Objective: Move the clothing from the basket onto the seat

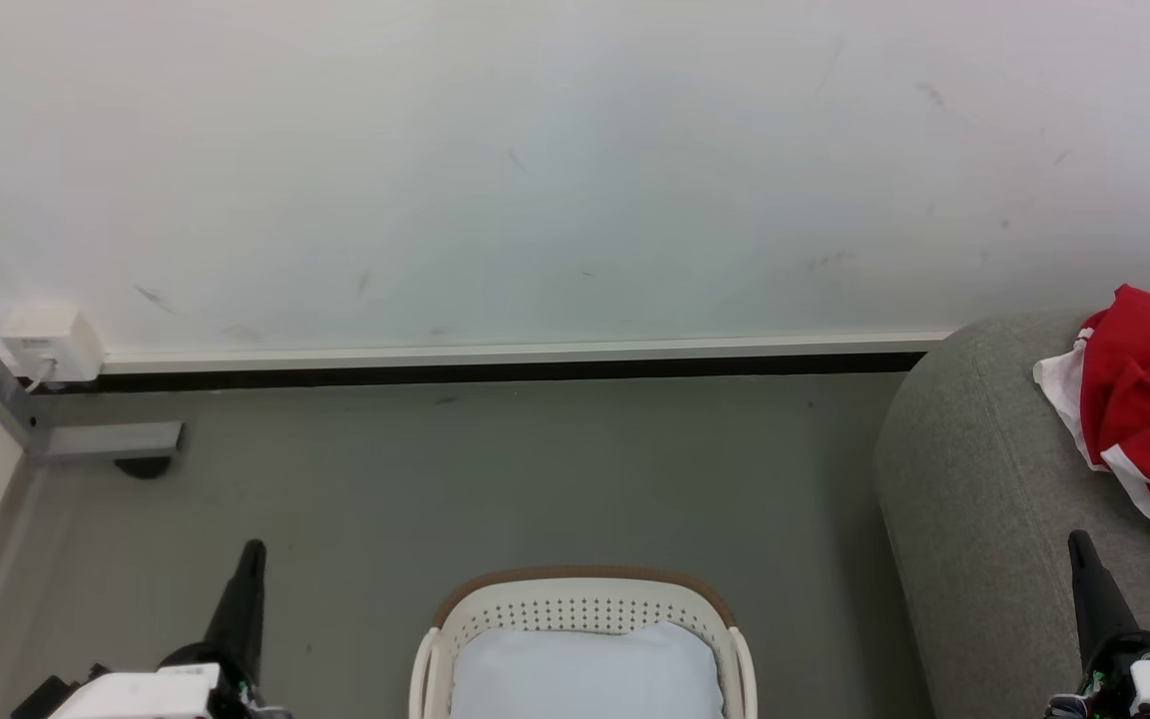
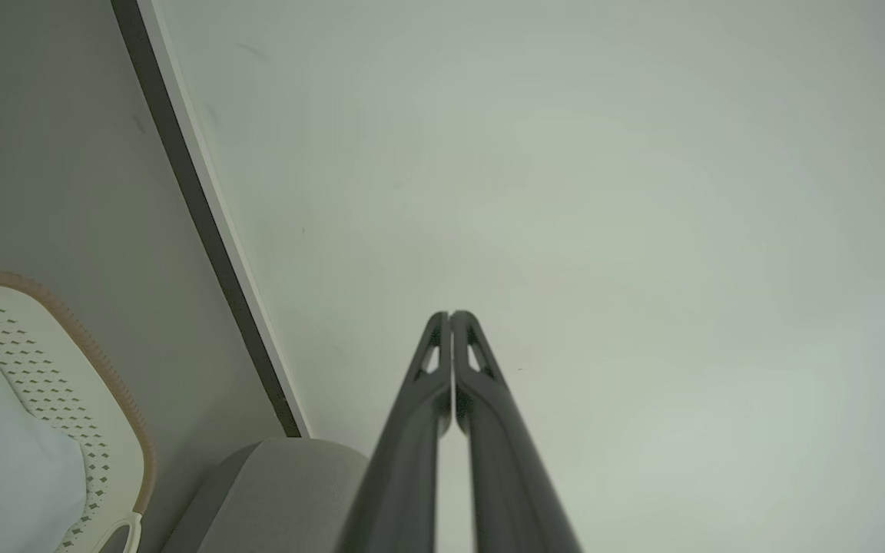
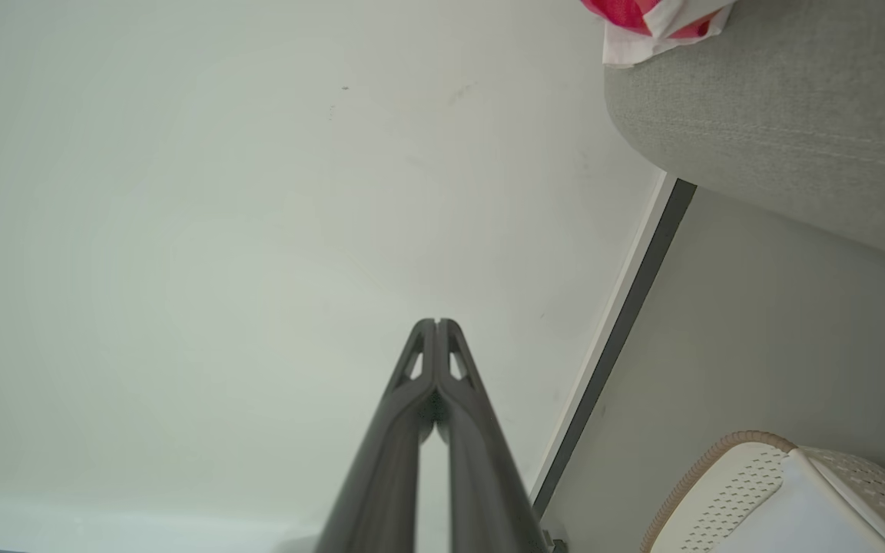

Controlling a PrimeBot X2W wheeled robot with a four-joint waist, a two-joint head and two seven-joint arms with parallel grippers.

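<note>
Red clothing with white trim lies crumpled on the grey seat at the right; a corner of the clothing hangs over the seat in the right wrist view. The cream basket with a brown rim stands on the floor at bottom centre, holding a pale blue-white cushion-like thing. My left gripper is shut and holds nothing, left of the basket. My right gripper is shut and holds nothing, over the seat's front. Both point at the wall.
A white wall with a dark skirting strip runs behind the grey floor. A white socket box and a grey metal foot sit at the far left corner.
</note>
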